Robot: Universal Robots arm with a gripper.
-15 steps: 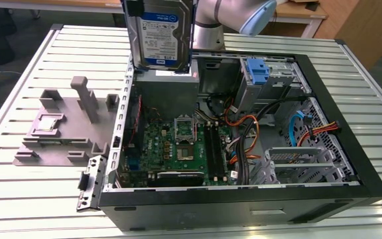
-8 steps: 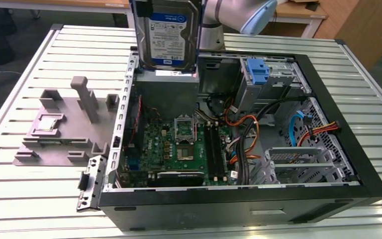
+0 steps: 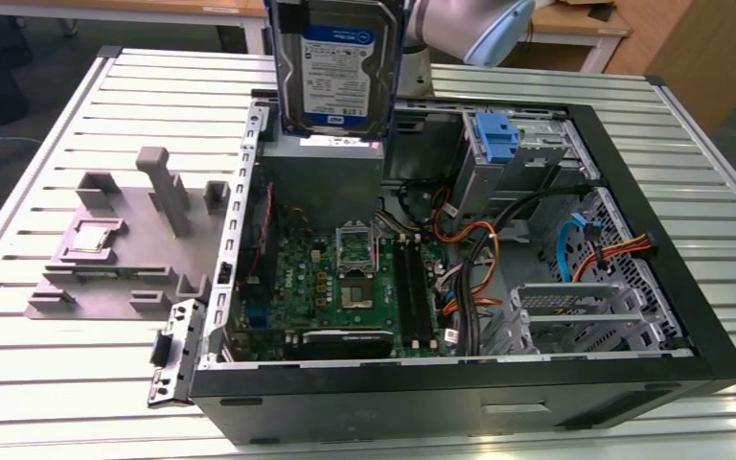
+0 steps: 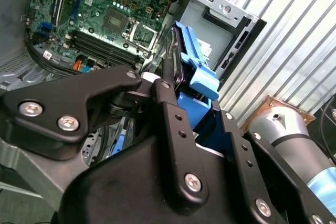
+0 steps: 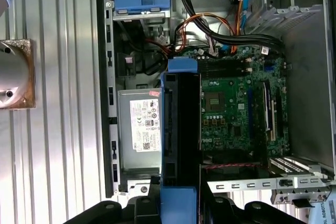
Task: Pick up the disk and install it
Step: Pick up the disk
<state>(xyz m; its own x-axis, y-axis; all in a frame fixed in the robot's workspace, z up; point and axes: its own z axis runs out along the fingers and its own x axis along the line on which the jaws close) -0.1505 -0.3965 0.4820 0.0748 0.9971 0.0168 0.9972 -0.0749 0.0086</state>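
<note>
Disk (image 3: 336, 67), a flat rectangular silver-metal drive with a blue-and-white label and a blue plastic bracket around its frame, is held upright in the air above the far side of the open black computer case (image 3: 471, 383). Its label faces the exterior camera. The black two-finger gripper (image 4: 197, 111) is pinched on the disk, one finger on each side of the blue bracket. The grey robot arm (image 3: 471, 29) stands behind the disk in the exterior view.

Position of the disk: clear of the case, touching nothing but the gripper. In the first wrist view the disk (image 5: 181, 124) appears edge-on, over the boundary between the grey power supply box with white label (image 5: 139, 129) and the green motherboard (image 5: 236, 108).

Case layout:
- The case lies on its side with the panel off, on the slatted silver metal table (image 3: 74, 383).
- The blue plastic caddy (image 3: 498, 139) sits in the drive bay at the far side, toward the exterior view's right of the disk.
- A grey moulded fixture (image 3: 126, 249) rests on the table, beside the case on the exterior view's left
</note>
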